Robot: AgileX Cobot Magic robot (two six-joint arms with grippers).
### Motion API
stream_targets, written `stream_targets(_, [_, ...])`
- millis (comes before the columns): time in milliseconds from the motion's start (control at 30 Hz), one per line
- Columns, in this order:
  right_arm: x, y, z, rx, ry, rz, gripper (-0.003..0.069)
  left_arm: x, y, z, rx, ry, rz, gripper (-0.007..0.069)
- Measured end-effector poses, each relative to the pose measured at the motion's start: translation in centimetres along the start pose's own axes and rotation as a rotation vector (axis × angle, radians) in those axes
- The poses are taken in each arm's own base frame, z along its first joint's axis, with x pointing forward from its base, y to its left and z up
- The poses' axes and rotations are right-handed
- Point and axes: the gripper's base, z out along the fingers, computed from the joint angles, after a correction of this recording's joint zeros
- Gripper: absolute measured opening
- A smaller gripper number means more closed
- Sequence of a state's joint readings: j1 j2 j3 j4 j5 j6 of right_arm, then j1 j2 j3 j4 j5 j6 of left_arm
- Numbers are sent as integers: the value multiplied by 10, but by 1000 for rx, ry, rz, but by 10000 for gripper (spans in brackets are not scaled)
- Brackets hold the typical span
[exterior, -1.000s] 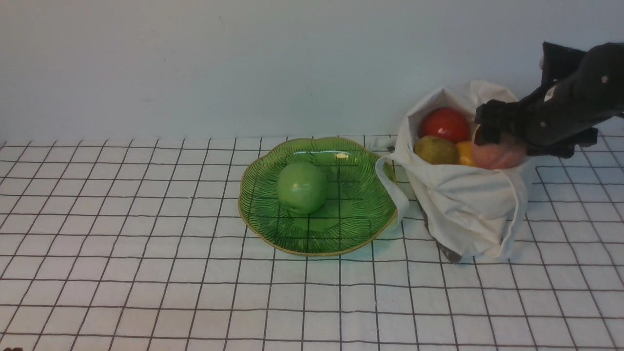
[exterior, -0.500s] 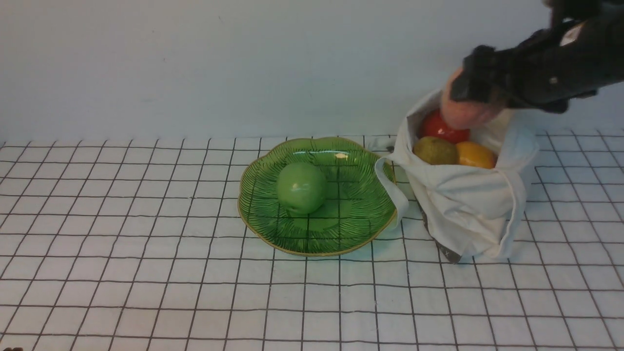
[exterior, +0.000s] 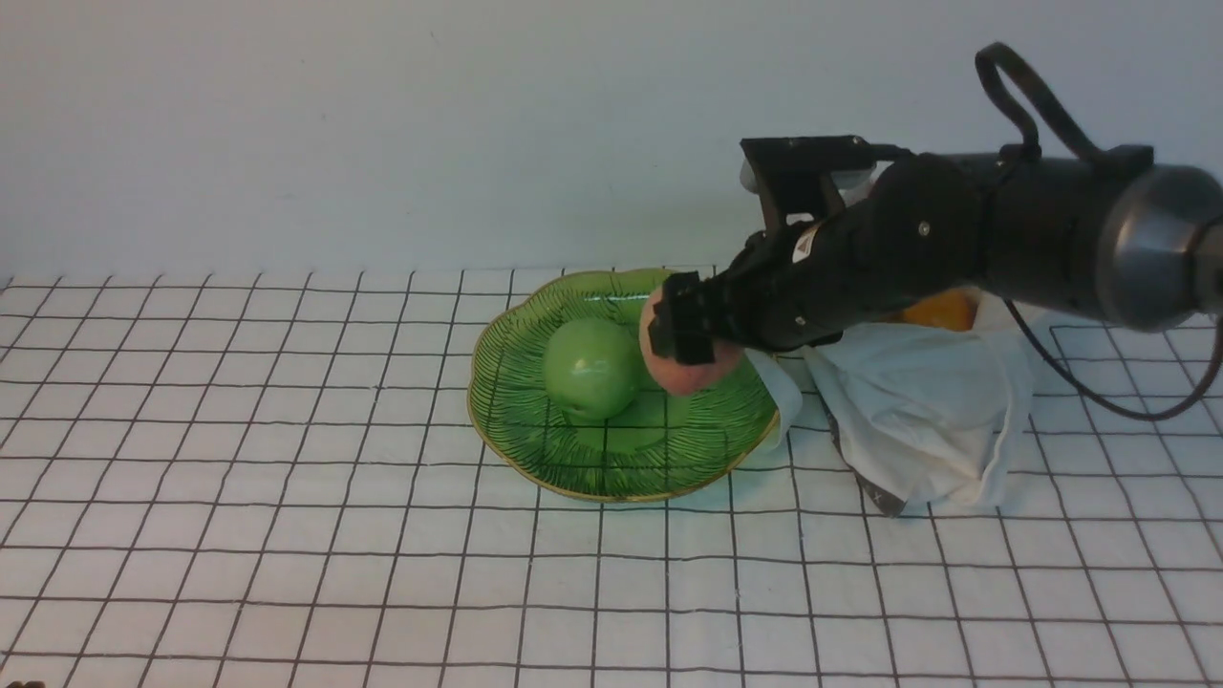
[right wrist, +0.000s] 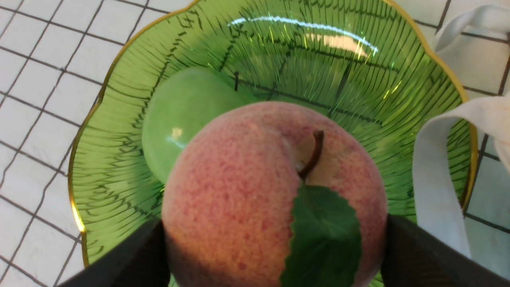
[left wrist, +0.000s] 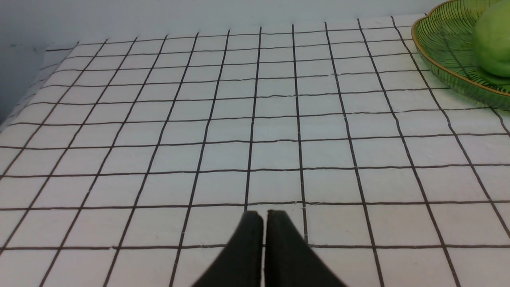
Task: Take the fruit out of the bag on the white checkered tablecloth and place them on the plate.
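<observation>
My right gripper (exterior: 690, 336) is wide open around the speckled pink peach (exterior: 690, 375) with a green leaf (right wrist: 320, 235) and holds it just above the right part of the green leaf-shaped plate (exterior: 707, 435). A green fruit (exterior: 590, 368) lies on the plate beside it, also in the right wrist view (right wrist: 179, 115). The white cloth bag (exterior: 917, 401) stands right of the plate. An orange fruit (exterior: 941, 311) peeks from it; my right arm hides the red and olive-brown ones. My left gripper (left wrist: 265, 217) is shut and empty over the checkered tablecloth (left wrist: 255, 131).
A bag handle (right wrist: 438, 175) drapes over the plate's right rim (right wrist: 472, 159). A pale wall (exterior: 382, 124) rises behind the table. The tablecloth's left edge (left wrist: 24, 99) shows in the left wrist view, and the plate (left wrist: 442, 67) sits at its far right.
My right gripper lifted the peach out of the bag, then carried it left and down to just above the plate. The green fruit has not moved.
</observation>
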State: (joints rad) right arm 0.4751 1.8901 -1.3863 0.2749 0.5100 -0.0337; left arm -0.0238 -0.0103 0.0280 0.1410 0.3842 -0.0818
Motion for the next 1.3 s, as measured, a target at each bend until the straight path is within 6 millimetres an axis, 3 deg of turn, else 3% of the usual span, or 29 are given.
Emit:
stream_targets(367, [0, 0, -1, -1, 5, 7, 691, 0, 0, 0, 0, 0, 0, -8])
stream_targets(500, [-11, 6, -19, -18, 38, -5, 677, 0, 0, 0, 0, 0, 0, -8])
stream_targets(567, [-29, 12, -47, -32, 29, -26, 625, 0, 0, 0, 0, 0, 0, -8])
stream_targets(600, [-29, 12, -47, -32, 29, -26, 625, 0, 0, 0, 0, 0, 0, -8])
stream_targets(633, [-45, 16, -76, -33, 20, -56, 569, 0, 0, 0, 0, 0, 0, -8])
stream_targets(700, [-60, 19, -114, -16, 31, -101, 467, 0, 0, 0, 0, 0, 0, -8])
stream_targets(733, [-61, 18, -116, -12, 27, -104, 456, 0, 0, 0, 0, 0, 0, -8])
stream_targets(767, [-68, 21, -150, 19, 57, -145, 356, 0, 0, 0, 0, 0, 0, -8])
stream_targets(800, [-70, 21, -165, 43, 55, -165, 309, 0, 0, 0, 0, 0, 0, -8])
stream_targets(833, [-70, 21, -166, 43, 58, -165, 297, 0, 0, 0, 0, 0, 0, -8])
stream_targets(933, [-72, 20, -215, 109, -7, -209, 112, 0, 0, 0, 0, 0, 0, -8])
stream_targets(1000, [-65, 21, -239, 113, -41, -213, 31, 0, 0, 0, 0, 0, 0, -8])
stream_targets(1067, [-51, 22, -268, 108, -72, -214, -1, 0, 0, 0, 0, 0, 0, -8])
stream_targets(1133, [-32, 22, -293, 107, -98, -215, -10, 0, 0, 0, 0, 0, 0, -8])
stream_targets(1300, [29, 12, -329, 136, -115, -162, -13, 0, 0, 0, 0, 0, 0, -8])
